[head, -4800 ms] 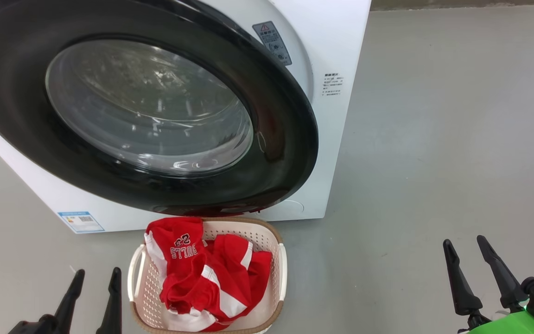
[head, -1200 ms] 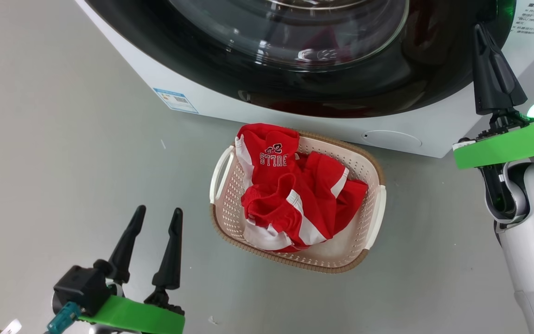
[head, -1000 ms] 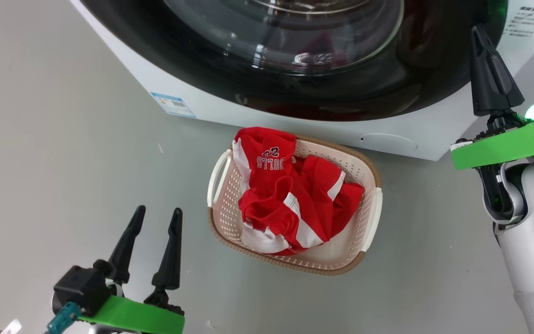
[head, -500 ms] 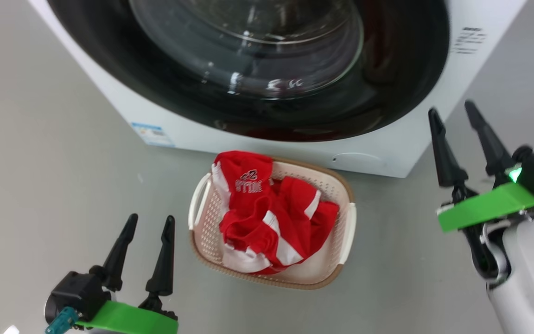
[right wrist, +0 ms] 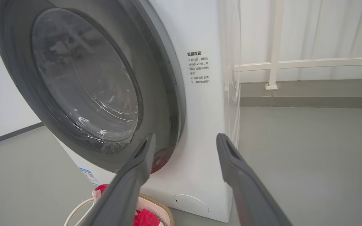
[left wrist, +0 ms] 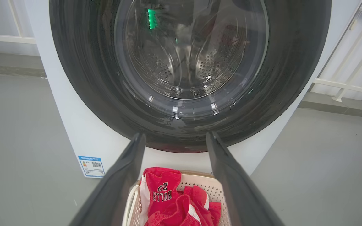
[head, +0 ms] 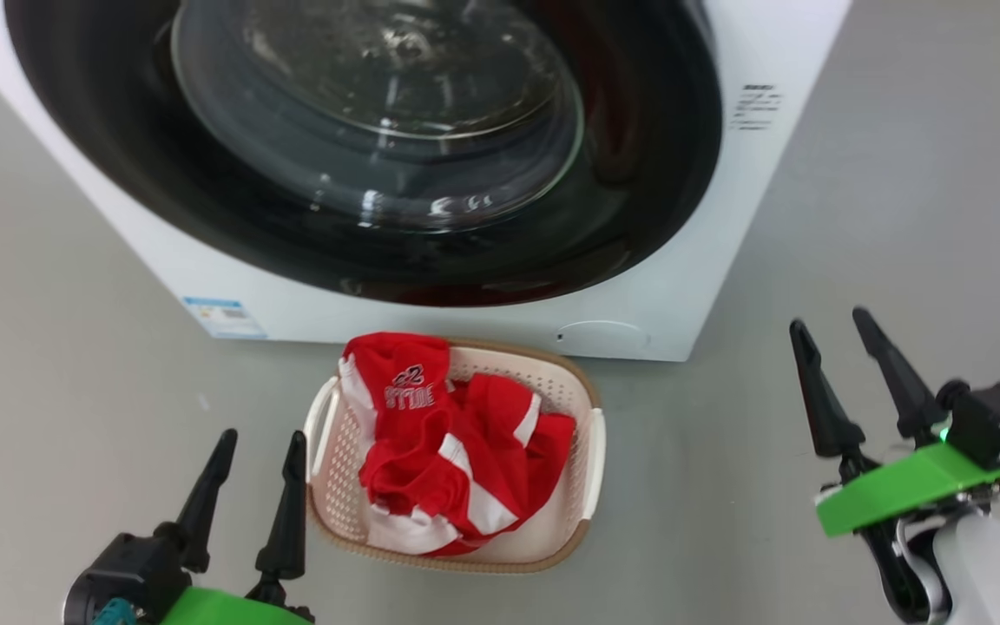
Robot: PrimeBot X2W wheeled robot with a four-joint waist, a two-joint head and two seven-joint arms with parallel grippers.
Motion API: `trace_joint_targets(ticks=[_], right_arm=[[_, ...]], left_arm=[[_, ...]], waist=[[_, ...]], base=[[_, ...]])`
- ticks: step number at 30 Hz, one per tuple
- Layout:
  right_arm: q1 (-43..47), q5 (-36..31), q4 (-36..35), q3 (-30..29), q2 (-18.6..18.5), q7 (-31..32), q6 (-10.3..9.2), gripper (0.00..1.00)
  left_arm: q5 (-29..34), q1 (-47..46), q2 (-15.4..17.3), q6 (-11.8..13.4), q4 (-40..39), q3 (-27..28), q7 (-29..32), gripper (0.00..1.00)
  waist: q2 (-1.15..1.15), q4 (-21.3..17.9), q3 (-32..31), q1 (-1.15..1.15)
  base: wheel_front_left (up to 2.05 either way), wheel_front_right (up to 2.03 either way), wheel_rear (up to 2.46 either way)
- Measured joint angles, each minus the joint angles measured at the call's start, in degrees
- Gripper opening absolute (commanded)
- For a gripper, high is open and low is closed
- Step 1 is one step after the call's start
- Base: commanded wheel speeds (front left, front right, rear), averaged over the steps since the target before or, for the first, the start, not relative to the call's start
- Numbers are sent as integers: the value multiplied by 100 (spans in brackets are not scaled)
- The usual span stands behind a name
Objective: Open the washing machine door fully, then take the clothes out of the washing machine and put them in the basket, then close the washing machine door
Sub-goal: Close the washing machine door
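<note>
Now, washing machine door (head: 639,174): looks shut; we read the task as finished.
right gripper (head: 827,319): just parted, drawn clear of it.
left gripper (head: 262,434): spread, empty.
clothes (head: 439,451): heaped in the basket (head: 593,451).

BULLS 23 upside down on the clothes (left wrist: 171,204), Chinese print on the washing machine (right wrist: 200,125)

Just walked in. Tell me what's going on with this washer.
A two-armed robot looks to be at the end of a laundry job. The washing machine door looks closed flush against the washing machine, and the red clothes lie piled in the basket on the floor just in front. The left end effector and right end effector are open, empty, and touching nothing.
</note>
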Motion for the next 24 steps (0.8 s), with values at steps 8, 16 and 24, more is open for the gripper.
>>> trace_joint_targets(ticks=[8,16,24], right_arm=[[453,0,-29,-63,18,0,0,100],[730,0,-59,-152,32,0,0,100],[966,0,-92,-222,101,0,0,100]], left_arm=[[0,73,46,0,5,126,0,100],[14,218,56,0,8,265,0,100],[37,324,77,0,27,397,0,100]], waist=[[0,-279,-180,0],[0,-481,-306,0],[0,-664,-471,0]], base=[[0,0,0],[0,0,0],[0,0,0]])
